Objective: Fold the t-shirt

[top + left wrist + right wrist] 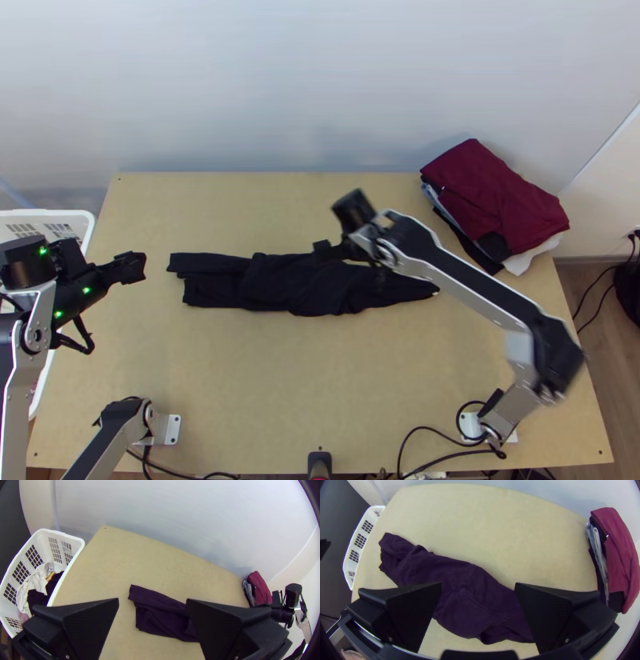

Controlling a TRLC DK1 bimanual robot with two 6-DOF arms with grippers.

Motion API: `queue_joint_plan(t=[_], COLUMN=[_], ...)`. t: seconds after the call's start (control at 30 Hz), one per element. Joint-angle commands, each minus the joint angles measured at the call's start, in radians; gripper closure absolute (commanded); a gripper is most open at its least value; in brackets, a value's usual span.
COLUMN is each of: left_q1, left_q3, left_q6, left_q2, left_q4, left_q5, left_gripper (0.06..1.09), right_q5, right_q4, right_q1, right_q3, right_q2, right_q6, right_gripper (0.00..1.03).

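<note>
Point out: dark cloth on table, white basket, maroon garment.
Dark cloth [276, 286]: top view, middle of its length.
White basket [78, 543]: left wrist view, rim corner.
Maroon garment [620, 558]: right wrist view, middle of its surface.

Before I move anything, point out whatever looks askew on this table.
The clothes pile at the far right looks askew: dark cloth and white cloth poke out unevenly beneath the maroon garment. The black garment lies rumpled lengthwise, ordinary before folding.
</note>
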Motion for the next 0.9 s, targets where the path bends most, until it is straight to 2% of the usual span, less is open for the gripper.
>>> queue_joint_plan(t=[0.0, 0.27, 0.33, 0.43, 0.6, 0.63, 0.7, 0.87], left_q1=[0.006, 0.006, 0.014, 0.026, 0.026, 0.026, 0.030, 0.035], left_q3=[-0.013, -0.014, -0.013, -0.011, 0.019, 0.024, 0.032, 0.035], left_q6=[0.009, 0.026, 0.035, 0.041, 0.040, 0.040, 0.040, 0.040], left_q2=[-0.011, -0.008, -0.008, -0.006, -0.003, -0.003, -0.001, -0.011], left_q4=[0.004, -0.018, -0.022, -0.029, -0.059, -0.062, -0.072, -0.084], left_q5=[0.007, 0.007, 0.007, 0.007, 0.008, 0.008, 0.008, 0.008], left_gripper=[0.11, 0.11, 0.11, 0.11, 0.11, 0.11, 0.11, 0.11], right_q5=[0.028, 0.028, 0.028, 0.028, 0.028, 0.028, 0.028, 0.028], right_q4=[-0.091, -0.098, -0.098, -0.098, -0.098, -0.098, -0.097, -0.097], right_q1=[0.022, 0.030, 0.031, 0.037, 0.057, 0.062, 0.065, 0.065], right_q3=[0.094, 0.150, 0.156, 0.163, 0.163, 0.163, 0.166, 0.170], right_q2=[0.103, 0.212, 0.227, 0.254, 0.287, 0.291, 0.296, 0.314], right_q6=[0.077, 0.103, 0.102, 0.100, 0.096, 0.094, 0.088, 0.083], right_gripper=[0.04, 0.04, 0.06, 0.16, 0.16, 0.23, 0.44, 0.47])
